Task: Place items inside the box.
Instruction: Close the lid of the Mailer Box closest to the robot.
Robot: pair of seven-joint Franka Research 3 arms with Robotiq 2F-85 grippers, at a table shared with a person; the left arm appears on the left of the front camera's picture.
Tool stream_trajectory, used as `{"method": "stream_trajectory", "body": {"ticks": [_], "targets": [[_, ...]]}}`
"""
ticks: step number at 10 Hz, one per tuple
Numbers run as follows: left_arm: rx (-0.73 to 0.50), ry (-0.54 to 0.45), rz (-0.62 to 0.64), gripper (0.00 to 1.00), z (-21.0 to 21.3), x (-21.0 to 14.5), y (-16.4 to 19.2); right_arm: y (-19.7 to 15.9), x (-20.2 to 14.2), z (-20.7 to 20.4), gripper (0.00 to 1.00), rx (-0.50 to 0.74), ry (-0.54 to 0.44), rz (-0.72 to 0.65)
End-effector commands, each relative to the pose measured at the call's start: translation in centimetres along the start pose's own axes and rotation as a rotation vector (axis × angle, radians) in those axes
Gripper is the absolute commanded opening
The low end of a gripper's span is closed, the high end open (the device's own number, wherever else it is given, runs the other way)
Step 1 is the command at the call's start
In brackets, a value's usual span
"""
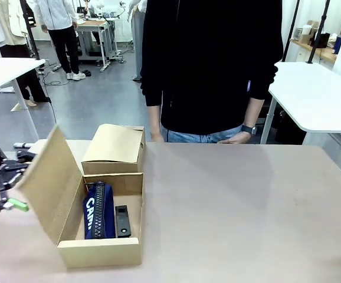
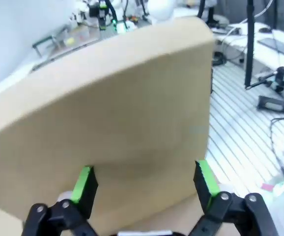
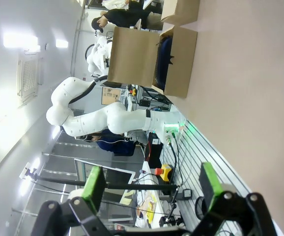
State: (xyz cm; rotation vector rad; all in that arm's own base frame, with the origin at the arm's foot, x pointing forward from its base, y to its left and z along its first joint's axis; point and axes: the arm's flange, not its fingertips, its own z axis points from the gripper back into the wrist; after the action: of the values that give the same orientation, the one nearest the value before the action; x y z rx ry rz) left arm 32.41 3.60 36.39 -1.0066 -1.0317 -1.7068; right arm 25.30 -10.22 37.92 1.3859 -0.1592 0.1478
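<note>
Open brown cardboard box point(image 1: 99, 244) sat at table's near-left corner | navy zip pencil case point(image 1: 98, 210) and what was probably a black stapler point(image 1: 122, 220) were seen inside | left gripper point(image 1: 4, 190) was spread wide, empty, behind upright left flap point(image 2: 107, 123) | right gripper point(image 3: 149, 184) was wide, empty | flap judged light, bendable; best pushed on its broad face.
</note>
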Motion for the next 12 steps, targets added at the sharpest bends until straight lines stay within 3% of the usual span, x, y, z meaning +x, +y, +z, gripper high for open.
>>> {"method": "stream_trajectory", "body": {"ticks": [1,3,7,10,12], "targets": [[0.012,0.008,-0.101,1.0,-6.0,-3.7,-1.5,0.7,0.2,0.1,1.0,0.013,-0.009,-0.017],[0.004,0.003,-0.077,1.0,-10.0,-3.9,-0.6,0.7,0.2,0.1,1.0,0.013,-0.009,-0.017],[0.178,0.014,0.009,1.0,-14.4,-5.6,0.4,0.7,0.2,0.1,1.0,0.013,-0.009,-0.017],[0.135,0.114,0.03,1.0,-15.8,-7.8,0.2,0.7,0.2,0.1,1.0,0.013,-0.009,-0.017],[0.113,0.117,0.027,1.0,-15.7,-7.8,0.0,0.7,0.2,0.1,1.0,0.013,-0.009,-0.017]]}}
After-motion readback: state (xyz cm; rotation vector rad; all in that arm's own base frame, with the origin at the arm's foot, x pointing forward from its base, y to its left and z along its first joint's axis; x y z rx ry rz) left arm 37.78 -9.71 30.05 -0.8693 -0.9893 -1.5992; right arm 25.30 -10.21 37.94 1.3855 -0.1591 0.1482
